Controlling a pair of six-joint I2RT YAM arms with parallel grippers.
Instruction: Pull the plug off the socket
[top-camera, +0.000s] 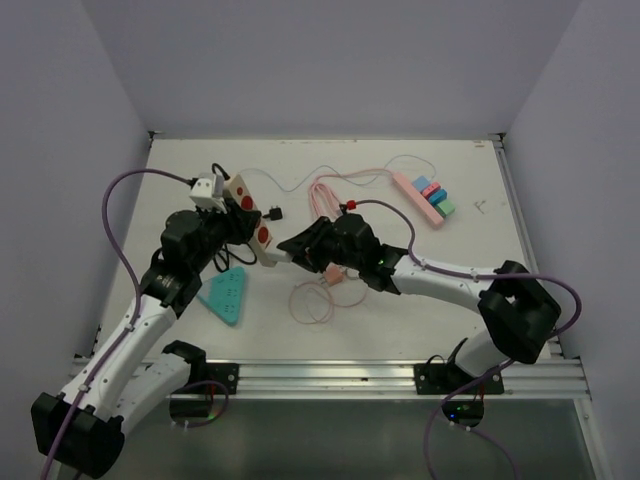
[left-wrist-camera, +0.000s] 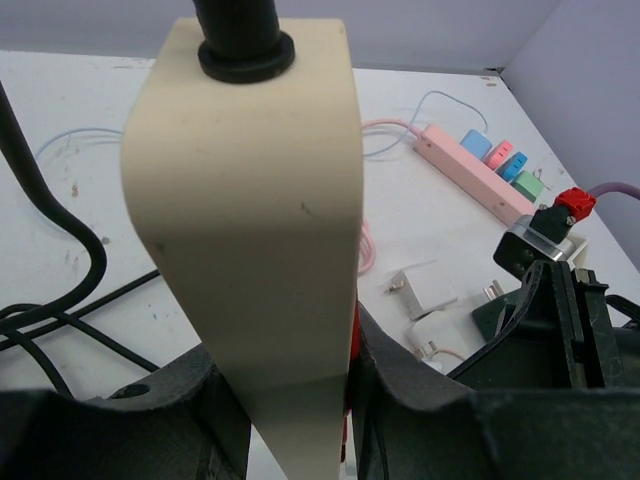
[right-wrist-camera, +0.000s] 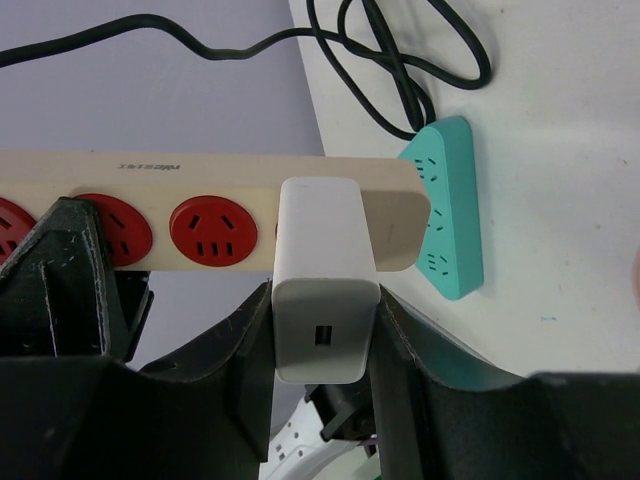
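At mid-table (top-camera: 480, 270), left gripper (left-wrist-camera: 300, 400) clamped the power strip (left-wrist-camera: 250, 200), right gripper (right-wrist-camera: 325, 345) clamped the plug (right-wrist-camera: 322, 250); a straight pull looked best.

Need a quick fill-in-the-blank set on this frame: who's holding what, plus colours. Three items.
1. The left end effector grips the beige power strip, whose sockets are ___.
2. The right end effector clamps the ___ charger plugged into that strip.
3. On the table, the triangular power strip is ___.
Missing words: red; white; teal.
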